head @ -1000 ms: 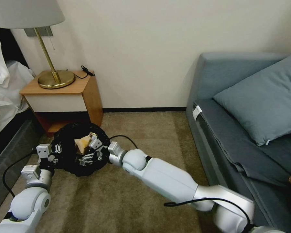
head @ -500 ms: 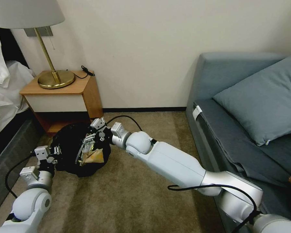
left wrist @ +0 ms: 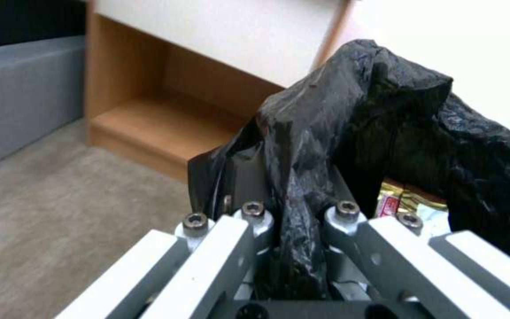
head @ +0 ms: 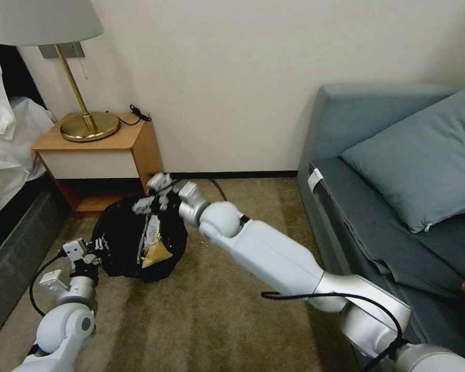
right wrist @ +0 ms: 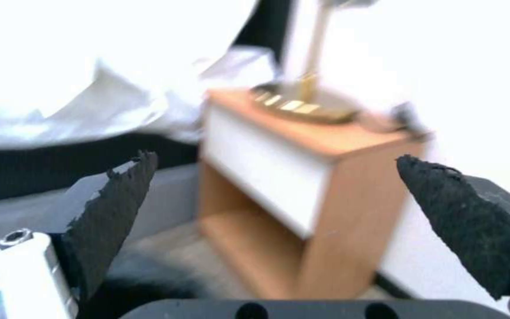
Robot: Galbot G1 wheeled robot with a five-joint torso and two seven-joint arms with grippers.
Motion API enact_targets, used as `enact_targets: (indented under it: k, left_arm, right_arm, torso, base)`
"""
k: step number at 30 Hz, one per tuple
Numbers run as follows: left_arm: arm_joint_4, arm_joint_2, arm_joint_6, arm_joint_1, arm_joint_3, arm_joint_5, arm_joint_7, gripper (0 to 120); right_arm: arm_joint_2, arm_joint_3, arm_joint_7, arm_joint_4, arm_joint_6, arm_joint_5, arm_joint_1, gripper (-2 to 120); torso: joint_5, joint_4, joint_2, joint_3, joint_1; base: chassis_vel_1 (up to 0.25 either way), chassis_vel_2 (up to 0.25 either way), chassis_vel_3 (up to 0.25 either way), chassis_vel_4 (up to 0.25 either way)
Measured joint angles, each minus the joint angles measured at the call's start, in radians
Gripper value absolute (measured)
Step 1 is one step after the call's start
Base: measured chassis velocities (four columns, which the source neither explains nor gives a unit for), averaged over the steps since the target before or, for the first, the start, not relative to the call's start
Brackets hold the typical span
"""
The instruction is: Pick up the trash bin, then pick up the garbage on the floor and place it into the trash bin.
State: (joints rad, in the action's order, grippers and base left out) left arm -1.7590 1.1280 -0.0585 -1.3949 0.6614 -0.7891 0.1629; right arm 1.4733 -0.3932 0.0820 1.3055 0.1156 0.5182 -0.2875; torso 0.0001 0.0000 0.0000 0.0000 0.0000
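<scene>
The trash bin [head: 120, 242], wrapped in its crinkly black bag, sits tilted on the carpet in front of the nightstand. My left gripper [head: 97, 247] is at its near-left rim. The left wrist view shows that gripper [left wrist: 295, 213] shut on a fold of the bin's black bag [left wrist: 385, 110]. Garbage [head: 154, 249] lies inside the bin: a brown paper piece and printed packets. A gold and red wrapper [left wrist: 407, 201] peeks from the opening. My right gripper [head: 151, 195] hovers over the bin's far rim, open and holding nothing. Its dark pads [right wrist: 113, 212] stand wide apart.
A wooden nightstand [head: 108, 150] with a brass lamp [head: 88, 124] stands just behind the bin. A bed [head: 10, 155] lies along the left. A grey-blue sofa [head: 377, 217] with a cushion takes the right side. Bare carpet [head: 206, 320] spreads between them.
My right gripper let the brown paper piece drop into the bin, then lifted and drew back toward the far rim. The left arm shifted the bin slightly right.
</scene>
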Motion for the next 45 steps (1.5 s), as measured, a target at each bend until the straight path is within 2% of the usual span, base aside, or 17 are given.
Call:
enact_targets:
  k: [2,4,5,9,11,14,16,18,30,33,35,38,40,41,43,44,45]
  left_arm:
    - [0.012,0.016,-0.002,0.001,0.037,-0.034,0.025,4]
    - [0.014,0.019,-0.002,0.002,0.046,-0.046,0.033,4]
    - [0.021,0.027,-0.001,0.005,0.074,-0.082,0.056,4]
    - [0.042,0.034,0.002,0.013,0.105,-0.127,0.083,4]
    - [0.075,0.042,0.005,0.028,0.124,-0.178,0.1,4]
    - [0.115,0.054,0.011,0.051,0.131,-0.221,0.117,4]
    - [0.116,0.054,0.011,0.052,0.131,-0.222,0.118,4]
    - [0.164,0.066,0.01,0.088,0.125,-0.227,0.158,4]
    - [0.21,0.067,0.046,0.134,0.109,-0.217,0.223,4]
    - [0.211,0.067,0.053,0.135,0.106,-0.213,0.225,11]
    - [0.209,0.065,0.057,0.132,0.104,-0.205,0.227,24]
    - [0.207,0.063,0.057,0.131,0.105,-0.201,0.227,30]
    - [0.199,0.052,0.071,0.124,0.109,-0.195,0.233,41]
    - [0.199,0.052,0.071,0.124,0.109,-0.195,0.233,41]
    - [0.19,0.038,0.085,0.118,0.113,-0.186,0.24,52]
    - [0.19,0.038,0.085,0.118,0.113,-0.186,0.24,52]
    - [0.182,0.032,0.09,0.114,0.117,-0.184,0.243,57]
  right_arm:
    - [-0.018,0.066,-0.006,-0.008,-0.006,-0.01,0.002,100]
    - [-0.024,0.08,-0.006,-0.011,-0.008,-0.012,0.001,100]
    - [-0.044,0.111,-0.007,-0.01,-0.012,-0.015,-0.013,100]
    - [-0.08,0.138,-0.001,0.003,-0.015,-0.023,-0.056,100]
    - [-0.108,0.163,0.013,0.029,-0.018,-0.03,-0.113,100]
    - [-0.126,0.189,0.024,0.051,-0.021,-0.038,-0.163,100]
    - [-0.127,0.19,0.024,0.052,-0.021,-0.038,-0.164,100]
    - [-0.147,0.206,0.032,0.076,-0.025,-0.045,-0.206,100]
    - [-0.168,0.247,0.054,0.11,-0.036,-0.053,-0.267,100]
    - [-0.171,0.25,0.057,0.114,-0.039,-0.058,-0.278,100]
    - [-0.175,0.252,0.059,0.117,-0.042,-0.062,-0.288,100]
    - [-0.176,0.252,0.059,0.118,-0.045,-0.062,-0.291,100]
    - [-0.175,0.252,0.056,0.119,-0.059,-0.056,-0.297,100]
    - [-0.175,0.252,0.056,0.119,-0.059,-0.056,-0.297,100]
    - [-0.172,0.252,0.043,0.119,-0.063,-0.051,-0.3,100]
    - [-0.172,0.252,0.043,0.119,-0.063,-0.051,-0.3,100]
    - [-0.171,0.253,0.038,0.119,-0.065,-0.05,-0.302,100]
  torso:
    - [0.0001,0.0002,0.0,0.0,0.0]
    - [0.0,0.0002,0.0,0.0,0.0]
    - [0.0,0.0001,0.0,0.0,0.0]
    - [0.0002,-0.0001,0.0,0.0,0.0]
    - [0.0001,-0.0001,0.0,0.0,0.0]
    - [0.0001,0.0001,0.0,0.0,0.0]
    - [0.0001,0.0001,0.0,0.0,0.0]
    - [0.0,-0.0001,0.0,0.0,0.0]
    - [0.0,0.0001,0.0,0.0,0.0]
    - [0.0002,0.0002,0.0,0.0,0.0]
    - [-0.0001,0.0,0.0,0.0,0.0]
    - [0.0001,0.0,0.0,0.0,0.0]
    - [0.0,0.0,0.0,0.0,0.0]
    - [0.0,0.0,0.0,0.0,0.0]
    - [-0.0001,0.0,0.0,0.0,0.0]
    - [-0.0001,0.0,0.0,0.0,0.0]
    - [0.0,0.0,0.0,0.0,0.0]
  base:
    - [0.0,0.0,0.0,0.0]
    - [0.0,0.0,0.0,0.0]
    - [0.0,0.0,0.0,0.0]
    - [0.0,0.0,0.0,0.0]
    - [0.0,0.0,0.0,0.0]
    - [0.0,0.0,0.0,0.0]
    - [0.0,0.0,0.0,0.0]
    - [0.0,0.0,0.0,0.0]
    - [0.0,0.0,0.0,0.0]
    - [0.0,0.0,0.0,0.0]
    - [0.0,0.0,0.0,0.0]
    - [0.0,0.0,0.0,0.0]
    - [0.0,0.0,0.0,0.0]
    - [0.0,0.0,0.0,0.0]
    - [0.0,0.0,0.0,0.0]
    - [0.0,0.0,0.0,0.0]
    - [0.0,0.0,0.0,0.0]
